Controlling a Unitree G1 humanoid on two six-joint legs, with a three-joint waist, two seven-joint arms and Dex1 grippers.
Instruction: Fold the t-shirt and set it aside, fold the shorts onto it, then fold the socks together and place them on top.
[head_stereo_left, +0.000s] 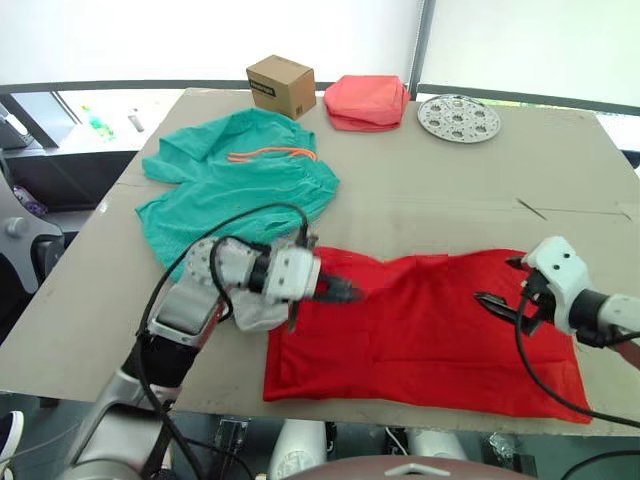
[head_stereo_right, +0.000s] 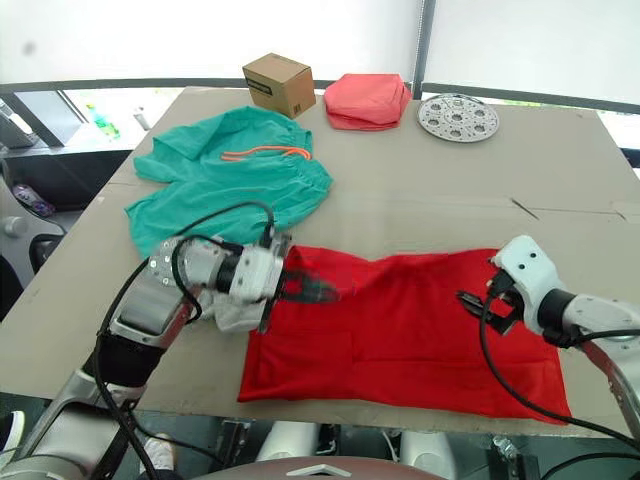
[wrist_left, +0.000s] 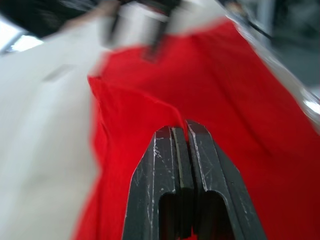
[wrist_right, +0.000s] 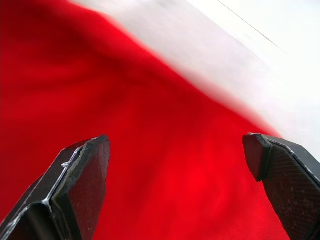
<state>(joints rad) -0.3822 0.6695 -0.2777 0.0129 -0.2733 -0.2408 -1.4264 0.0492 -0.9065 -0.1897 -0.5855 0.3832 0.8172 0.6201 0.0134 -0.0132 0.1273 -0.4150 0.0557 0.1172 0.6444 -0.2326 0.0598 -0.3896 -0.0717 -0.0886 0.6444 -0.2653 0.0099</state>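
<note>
Shirt (head_stereo_left: 430, 335) lies flat along the desk's (head_stereo_left: 560, 170) near edge, shorts (head_stereo_left: 240, 180) toward the far left corner. Left wrist view: left gripper (wrist_left: 181, 131) pressed together, seemingly pinching a red fold. Right wrist view: right gripper (wrist_right: 180, 145) spread wide over red cloth; it should pinch before both lift evenly.

A tan cardboard-covered table (head_stereo_left: 420, 190) stands before bright white windows split by a grey upright post (head_stereo_left: 424, 45), with a dark sill rail (head_stereo_left: 90, 87) running behind the table's far edge.
</note>
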